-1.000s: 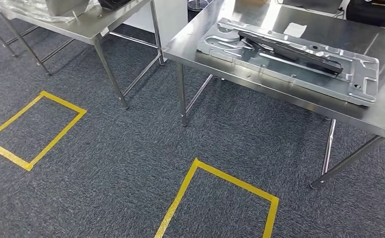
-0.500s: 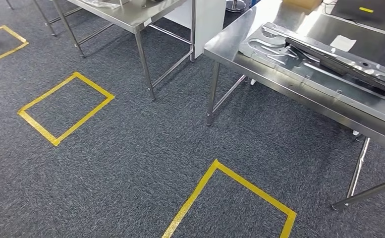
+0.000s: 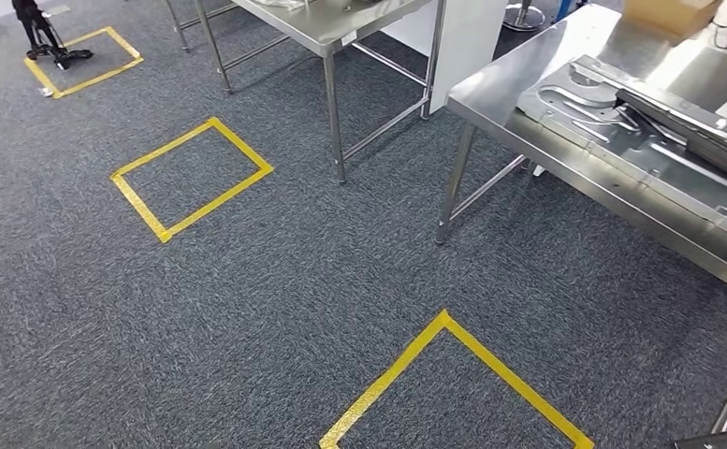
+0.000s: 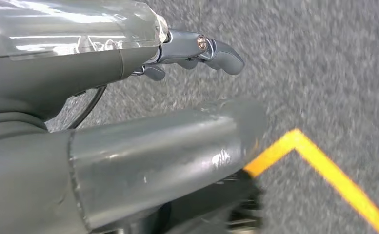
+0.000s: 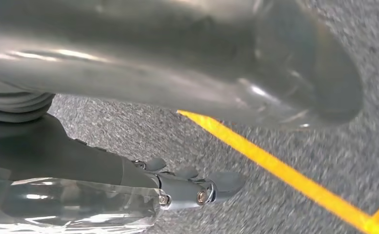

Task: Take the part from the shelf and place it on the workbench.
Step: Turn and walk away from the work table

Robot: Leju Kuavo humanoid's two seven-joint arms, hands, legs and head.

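In the head view, the steel workbench [image 3: 514,103] stands at the right. On it lies a silver stamped plate [image 3: 612,140], and a long dark part [image 3: 691,126] rests across that plate. My left hand [image 4: 129,63] hangs over the grey carpet with its fingers [image 4: 216,48] stretched out and apart from the thick thumb [image 4: 168,151], holding nothing. My right hand [image 5: 104,168] hangs the same way above the carpet, fingers [image 5: 202,190] extended and nothing in it.
A second steel table [image 3: 341,28] stands at the back centre. Yellow tape squares mark the carpet at the left [image 3: 191,178], front [image 3: 453,374] and far left [image 3: 83,61]. A black stand [image 3: 41,33] is at the top left. A cardboard box [image 3: 668,11] sits on the workbench.
The whole picture has shifted: the camera has turned to the left, so both tables now sit further right in the picture. Nothing on the workbench has moved.
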